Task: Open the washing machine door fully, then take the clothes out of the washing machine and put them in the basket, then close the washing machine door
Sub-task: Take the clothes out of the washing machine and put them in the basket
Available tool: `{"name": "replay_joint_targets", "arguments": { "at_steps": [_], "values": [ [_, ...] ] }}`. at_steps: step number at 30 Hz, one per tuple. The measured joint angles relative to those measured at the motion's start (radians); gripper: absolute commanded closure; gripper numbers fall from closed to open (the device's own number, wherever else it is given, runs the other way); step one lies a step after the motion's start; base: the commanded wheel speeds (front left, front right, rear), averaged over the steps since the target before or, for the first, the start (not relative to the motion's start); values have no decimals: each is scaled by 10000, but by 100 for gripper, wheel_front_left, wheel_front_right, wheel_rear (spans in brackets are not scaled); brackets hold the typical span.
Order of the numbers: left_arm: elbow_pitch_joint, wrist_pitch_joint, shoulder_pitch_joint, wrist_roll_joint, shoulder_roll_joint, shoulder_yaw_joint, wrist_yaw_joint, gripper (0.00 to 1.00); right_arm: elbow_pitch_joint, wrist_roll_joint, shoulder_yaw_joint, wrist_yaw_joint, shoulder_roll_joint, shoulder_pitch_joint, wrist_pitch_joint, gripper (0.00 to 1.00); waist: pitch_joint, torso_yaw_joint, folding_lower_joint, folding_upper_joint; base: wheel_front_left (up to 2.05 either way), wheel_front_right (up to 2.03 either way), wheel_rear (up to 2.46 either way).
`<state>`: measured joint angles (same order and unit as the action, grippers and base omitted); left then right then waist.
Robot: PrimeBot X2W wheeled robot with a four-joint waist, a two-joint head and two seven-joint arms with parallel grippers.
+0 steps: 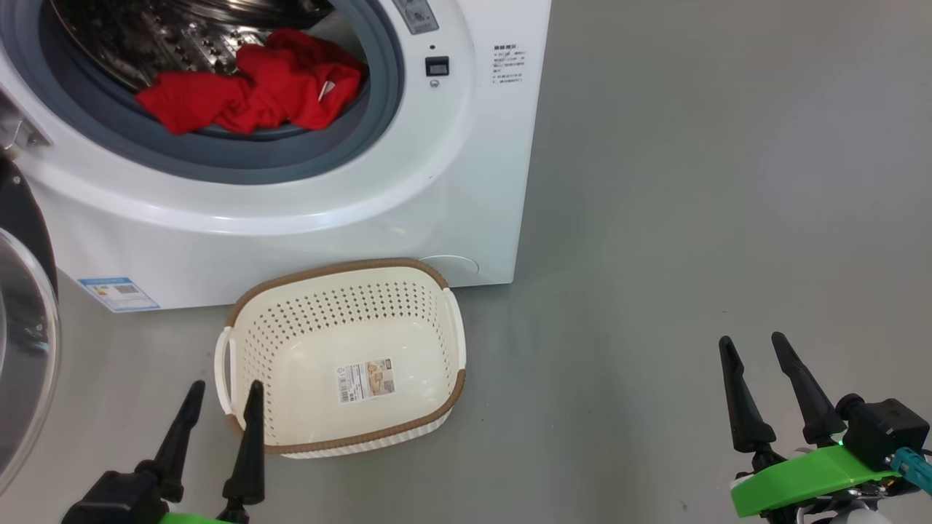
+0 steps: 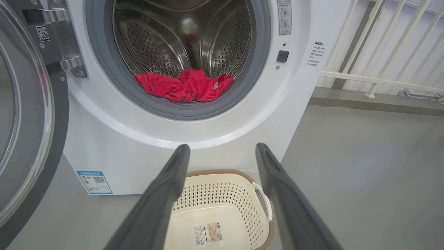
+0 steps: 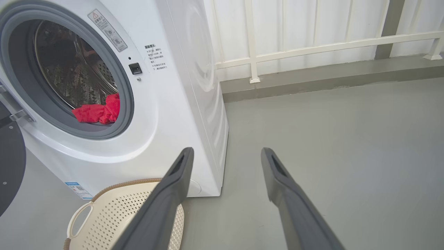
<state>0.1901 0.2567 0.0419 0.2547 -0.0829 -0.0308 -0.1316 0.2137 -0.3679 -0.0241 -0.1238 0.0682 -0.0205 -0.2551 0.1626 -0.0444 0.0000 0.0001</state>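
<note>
The white washing machine (image 1: 306, 218) stands open, its black-rimmed glass door (image 1: 25, 349) swung out to the left. Red clothes (image 1: 255, 91) lie at the drum's front lip on the grey ring, also seen as clothes (image 2: 184, 85) and clothes (image 3: 99, 111). An empty cream basket (image 1: 437, 327) with a brown rim sits on the floor in front of the machine, as does the basket (image 2: 242, 194) in the left wrist view. My left gripper (image 1: 224, 391) hangs open at the basket's near left corner. My right gripper (image 1: 753, 346) is open over bare floor, far right.
Grey floor (image 1: 692, 218) stretches to the right of the machine. A white railing (image 3: 312, 45) on a low kerb runs behind it. The open door (image 2: 24, 114) takes up the space left of the machine.
</note>
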Motion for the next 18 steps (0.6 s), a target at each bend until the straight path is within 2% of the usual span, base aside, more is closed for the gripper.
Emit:
{"name": "replay_joint_targets", "arguments": {
  "at_steps": [10, 18],
  "values": [
    [-88, 0, 0, 2, 27, -105, 0, 0, -2, 0, 21, 0, 2, 0, 0, 0, 48, 55, 0, 0, 2, -2, 1],
    [-119, 0, 1, 2, 31, -102, 0, 0, 0, 0, 48, 0, 4, -1, 0, 0, 86, 124, 0, 0, 65, -65, 0]
  ]
}}
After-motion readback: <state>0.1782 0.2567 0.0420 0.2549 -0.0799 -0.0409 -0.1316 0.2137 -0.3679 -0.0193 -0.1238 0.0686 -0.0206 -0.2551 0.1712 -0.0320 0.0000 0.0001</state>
